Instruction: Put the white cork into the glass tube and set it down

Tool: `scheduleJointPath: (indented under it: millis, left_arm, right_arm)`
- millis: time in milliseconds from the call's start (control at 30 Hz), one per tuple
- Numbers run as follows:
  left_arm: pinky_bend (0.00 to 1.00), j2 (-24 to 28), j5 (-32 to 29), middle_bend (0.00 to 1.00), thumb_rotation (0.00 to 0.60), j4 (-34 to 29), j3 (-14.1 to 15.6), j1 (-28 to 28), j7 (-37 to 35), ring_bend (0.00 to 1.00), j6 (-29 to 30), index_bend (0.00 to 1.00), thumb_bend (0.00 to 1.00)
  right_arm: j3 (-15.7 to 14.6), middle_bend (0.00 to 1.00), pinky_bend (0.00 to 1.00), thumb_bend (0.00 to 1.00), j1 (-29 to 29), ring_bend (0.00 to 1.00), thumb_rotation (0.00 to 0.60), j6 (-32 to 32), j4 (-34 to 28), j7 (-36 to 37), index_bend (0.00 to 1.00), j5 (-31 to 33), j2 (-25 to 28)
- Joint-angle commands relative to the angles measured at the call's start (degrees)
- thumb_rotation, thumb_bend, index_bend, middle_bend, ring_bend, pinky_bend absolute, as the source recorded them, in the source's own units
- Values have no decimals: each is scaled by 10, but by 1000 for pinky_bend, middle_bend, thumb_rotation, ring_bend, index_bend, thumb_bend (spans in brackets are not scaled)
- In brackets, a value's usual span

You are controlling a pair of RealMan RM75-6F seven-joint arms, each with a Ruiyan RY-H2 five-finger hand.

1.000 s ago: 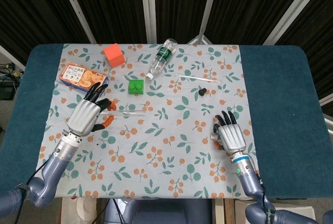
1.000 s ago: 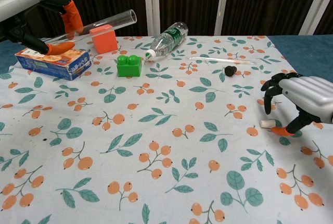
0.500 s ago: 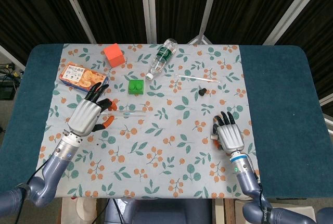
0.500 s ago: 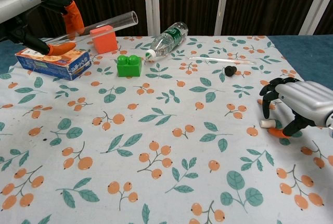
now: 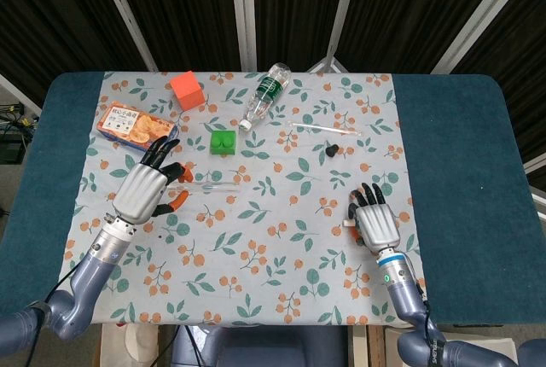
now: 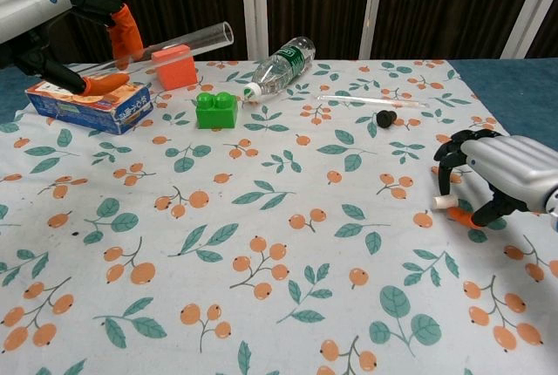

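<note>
1. Left robot hand point(image 6: 83, 35): raised over the surface's left edge, grasping the glass tube point(image 6: 174, 44) between orange-tipped fingers point(image 6: 125, 30). In the chest view the tube slants up and rightward, open end free; in the head view it reads as a faint clear rod reaching toward the middle of the surface.
2. Tube handling, as I judge it: rigid, smooth, slippery, breakable. A pinch near one end leaves the mouth clear for the cork; too hard a squeeze is the risk.
3. Clutter along the far edge, none of it touching the tube: snack box point(image 5: 136, 125), orange cube point(image 5: 186, 90), green brick point(image 5: 224, 142), a plastic bottle point(image 5: 264, 95) on its side, a thin clear rod point(image 5: 326, 128), a small black cap point(image 5: 331, 151).
4. Right robot hand point(image 6: 501, 174): low over the cloth's right side, about midway front to back, fingers curled around the white cork point(image 6: 444, 201), which sits pinched at the fingertips just above the cloth.
5. Cork handling, as I judge it: tiny, light, likely slightly compressible, easy to fumble. Best held by its sides, one end left exposed for insertion.
</note>
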Motion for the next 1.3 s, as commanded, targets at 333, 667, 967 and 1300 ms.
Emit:
scheduleJointPath:
  millis: [333,667,967,1300]
  left_arm:
    - [0,-53,-18,594,600,47,-18,-34,-41,89,-41,543,752]
    - [0,-169,-26,594,600,182,-44,-72,-141,89,-40,543,752]
    - [0,-224,-58,594,600,236,-59,-82,-170,89,-50,543,752]
    - [0,-240,-78,594,600,250,-68,-94,-158,89,-71,543,752]
  right_arm:
    - [34,211,23,439,18,26,600,28,-57,5,562,-19,46]
    - [81,211,23,439,41,26,600,42,-113,-14,562,-6,100]
    - [66,211,23,438,69,26,600,87,-60,-22,562,-112,116]
    - [63,211,24,438,97,26,600,110,-10,-24,562,-158,92]
